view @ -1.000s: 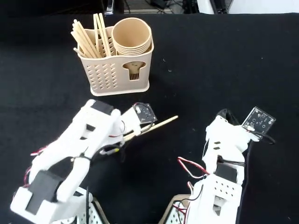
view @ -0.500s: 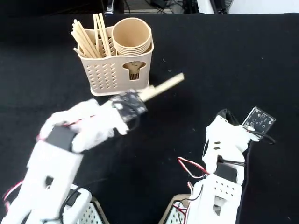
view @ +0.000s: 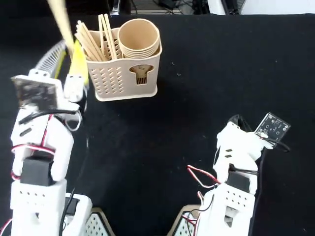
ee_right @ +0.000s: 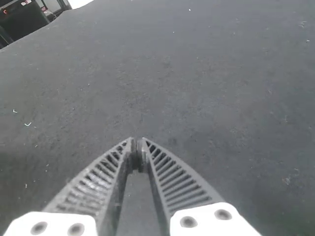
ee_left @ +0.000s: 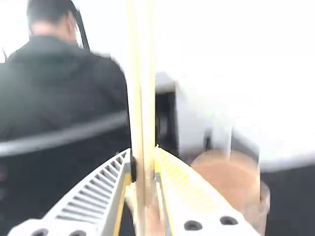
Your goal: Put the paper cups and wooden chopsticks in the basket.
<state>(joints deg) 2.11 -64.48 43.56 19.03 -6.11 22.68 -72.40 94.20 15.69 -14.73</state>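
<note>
Left tool (view: 68, 46): clamped on two wooden chopsticks, side by side, fingers pressed against them from both sides. Positioned just beside the basket (view: 123, 78), at the end with the chopstick compartment. Held chopsticks: outside the basket, tilted, with their free ends pointing up and away from the tool.

Inside the basket, in the compartment nearest the left tool: a bundle of chopsticks (view: 91, 42), standing on end and leaning outward above the rim. In the adjoining compartment: a nested stack of paper cups (view: 139, 37), upright, mouth up.

Right tool (ee_right: 136, 147): fingers together, tips touching, nothing between them. Located well apart from the basket, low over the black surface (view: 221, 64).
</note>
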